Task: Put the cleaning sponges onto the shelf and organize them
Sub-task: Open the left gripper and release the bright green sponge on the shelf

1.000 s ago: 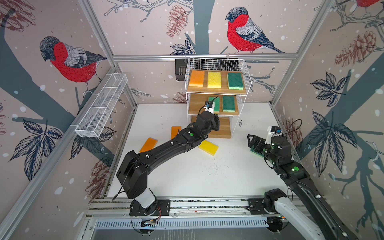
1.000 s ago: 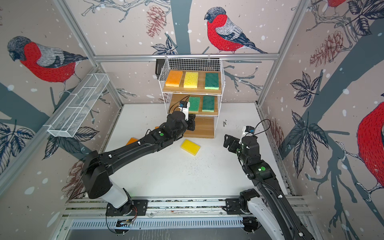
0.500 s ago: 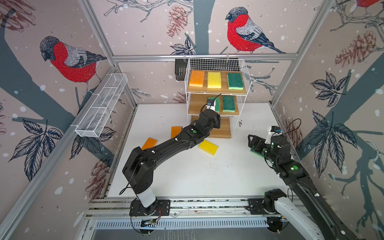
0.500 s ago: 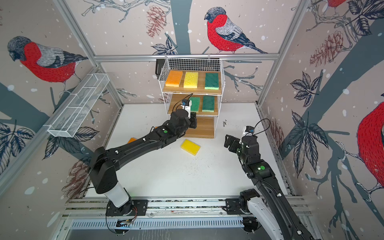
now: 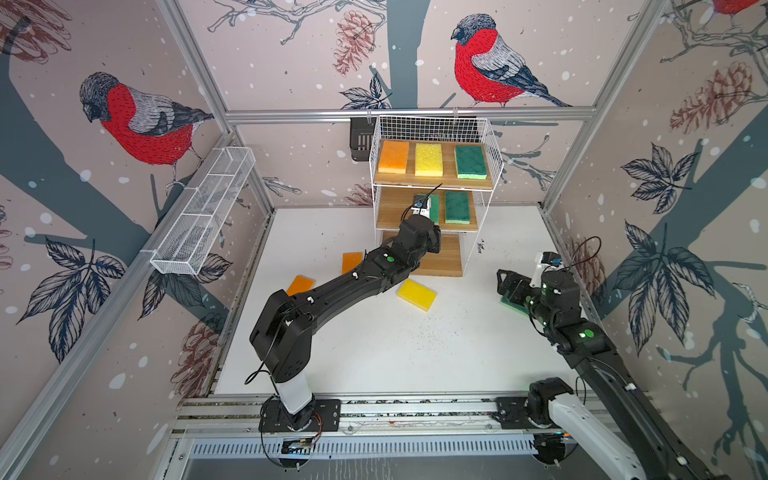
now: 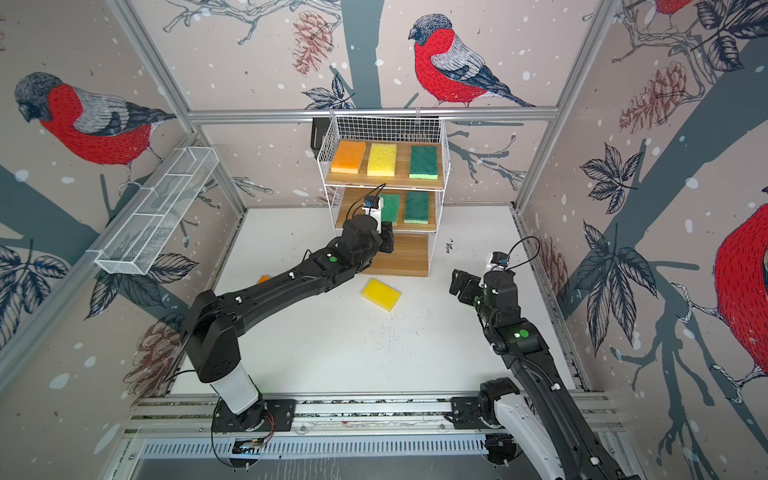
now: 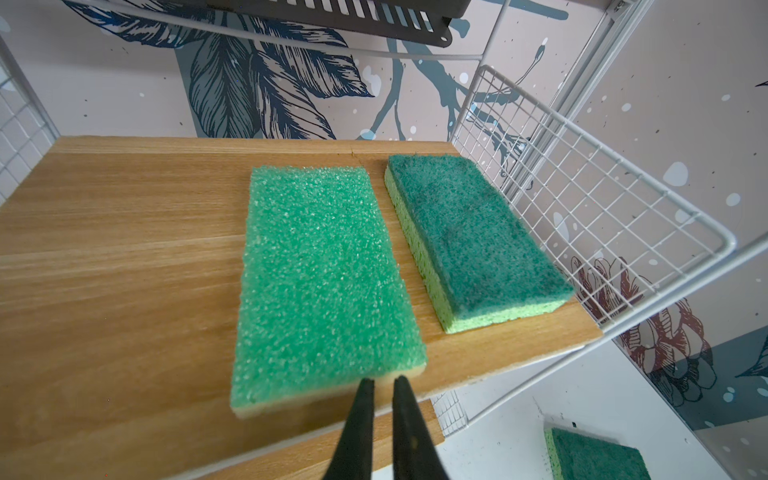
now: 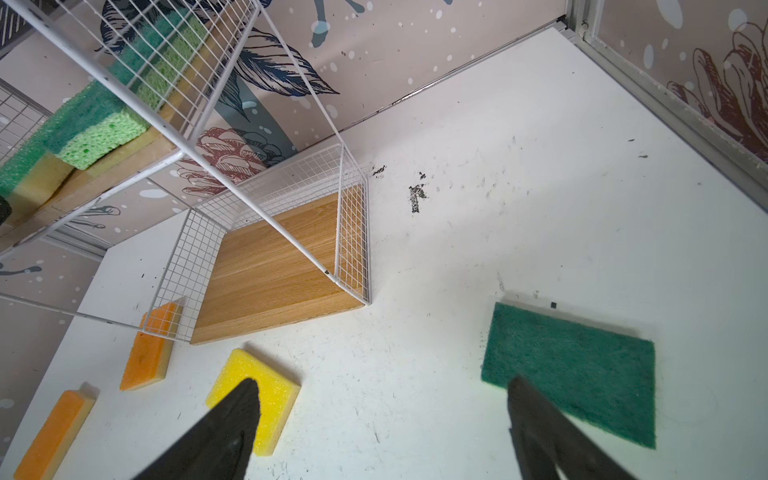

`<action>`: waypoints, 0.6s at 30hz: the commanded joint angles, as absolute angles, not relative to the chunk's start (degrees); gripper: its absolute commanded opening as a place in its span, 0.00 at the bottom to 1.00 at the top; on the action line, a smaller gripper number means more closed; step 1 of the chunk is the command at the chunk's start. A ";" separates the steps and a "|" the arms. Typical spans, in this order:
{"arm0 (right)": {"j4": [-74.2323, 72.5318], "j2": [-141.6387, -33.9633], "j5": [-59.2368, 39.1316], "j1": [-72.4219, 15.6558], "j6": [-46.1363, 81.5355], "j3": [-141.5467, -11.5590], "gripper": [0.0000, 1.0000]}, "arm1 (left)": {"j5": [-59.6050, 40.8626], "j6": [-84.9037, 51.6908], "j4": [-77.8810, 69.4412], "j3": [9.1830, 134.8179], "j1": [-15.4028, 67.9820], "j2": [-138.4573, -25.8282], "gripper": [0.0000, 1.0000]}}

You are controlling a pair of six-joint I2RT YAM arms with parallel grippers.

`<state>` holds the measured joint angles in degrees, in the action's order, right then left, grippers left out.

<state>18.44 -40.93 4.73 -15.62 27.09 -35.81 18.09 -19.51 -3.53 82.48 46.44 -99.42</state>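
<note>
The shelf (image 5: 432, 124) stands at the back, a white wire rack with three wooden boards. Its top board holds an orange (image 5: 393, 156), a yellow (image 5: 429, 159) and a green sponge (image 5: 470, 162). Two green sponges lie on the middle board: a light one (image 7: 324, 282) and a darker one (image 7: 473, 232). My left gripper (image 7: 384, 380) is shut, its tips against the light sponge's front edge. On the table lie a yellow sponge (image 5: 416, 294), two orange ones (image 5: 351, 262) (image 5: 300, 285) and a dark green one (image 8: 573, 374). My right gripper (image 8: 383, 382) hangs open well above that dark green one.
The bottom board (image 8: 270, 270) is bare. A long white mesh trough (image 5: 203, 212) hangs on the left wall and a black slotted basket (image 5: 361, 135) sits behind the shelf. Dark crumbs (image 8: 415, 195) speckle the white table by the shelf's right foot.
My left arm has moved only slightly, keeping its shut gripper at the middle board. The right arm has barely moved.
</note>
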 commanded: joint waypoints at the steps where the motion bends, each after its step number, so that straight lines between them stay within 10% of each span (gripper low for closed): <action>1: 16.44 -40.97 4.47 -15.31 26.61 -35.60 0.93 | 18.31 -19.51 -4.70 83.32 46.41 -100.14 0.13; 18: 16.79 -40.79 3.43 -14.12 26.55 -35.51 0.93 | 19.81 -20.39 -3.96 84.64 46.05 -101.81 0.13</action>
<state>18.44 -40.82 4.03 -14.20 26.98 -35.55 18.57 -19.62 -3.29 84.31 46.24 -101.73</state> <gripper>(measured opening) 0.927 0.128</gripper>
